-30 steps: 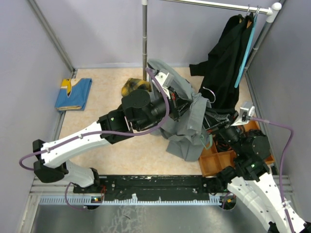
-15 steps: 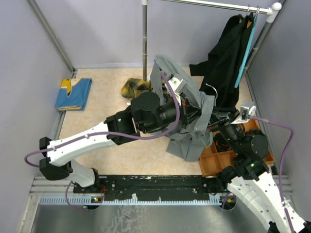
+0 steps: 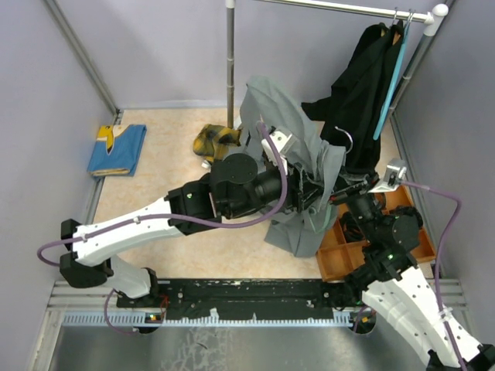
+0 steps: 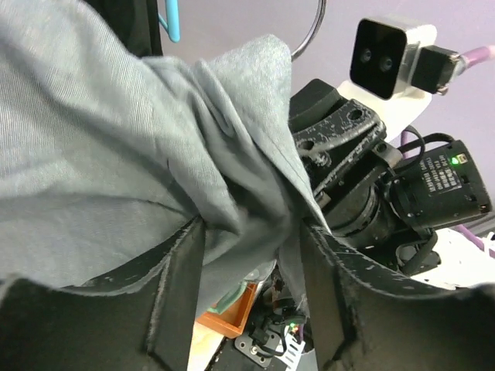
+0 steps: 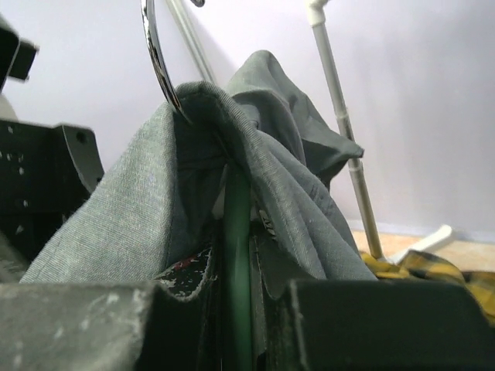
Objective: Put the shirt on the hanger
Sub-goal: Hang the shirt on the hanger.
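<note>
No writing I can make out: the sticker (image 4: 445,182) on the right arm's motor is too small to read. At centre frame the grey shirt (image 3: 298,147) drapes over the hanger (image 5: 237,216). The right claw (image 5: 237,294) is clenched on its green bar. The left claw (image 4: 249,232) is released, jaws apart with cloth between. A black garment (image 3: 363,85) hangs upper right — an orange tray (image 3: 340,259) sits lower right on the counter (image 3: 164,251).

That shirt (image 4: 116,154): soft grey cloth, matt w/ fine weave. The hanger (image 5: 237,255): smooth green plastic, slight sheen; hook (image 5: 155,54) polished metal, v. glossy.
</note>
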Tool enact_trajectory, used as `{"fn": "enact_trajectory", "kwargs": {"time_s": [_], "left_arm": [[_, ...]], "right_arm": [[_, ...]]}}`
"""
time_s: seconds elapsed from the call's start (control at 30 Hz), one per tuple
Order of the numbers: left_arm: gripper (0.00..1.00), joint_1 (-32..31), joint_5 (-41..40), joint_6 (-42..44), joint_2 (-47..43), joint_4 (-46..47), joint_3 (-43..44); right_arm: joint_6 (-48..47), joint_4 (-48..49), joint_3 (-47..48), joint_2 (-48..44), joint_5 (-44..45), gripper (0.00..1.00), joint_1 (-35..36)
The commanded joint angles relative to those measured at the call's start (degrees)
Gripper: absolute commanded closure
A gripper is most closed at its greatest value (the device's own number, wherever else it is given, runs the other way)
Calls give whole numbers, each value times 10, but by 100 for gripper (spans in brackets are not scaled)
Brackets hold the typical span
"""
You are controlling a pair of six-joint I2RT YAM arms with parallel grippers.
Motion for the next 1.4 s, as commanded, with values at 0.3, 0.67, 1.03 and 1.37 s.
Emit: {"fn": "enact_trajectory", "kwargs": {"time_s": [0.3,0.67,1.03,1.37], "left_arm": [[29,-7,-42,40,-121,-3,-76],[32,-7,-123,-36,-240,117,-285],[65,-8,-82,-38,-190,310,-389],[60,-1,-53,-39,-169,441,-459]], "right_arm": [[99,364,26,121,85,100,-1],[96,445,148,242,133,100,-2],[94,340,258,252,183,100,-2],[126,250,278,221,222,100,-2]]}}
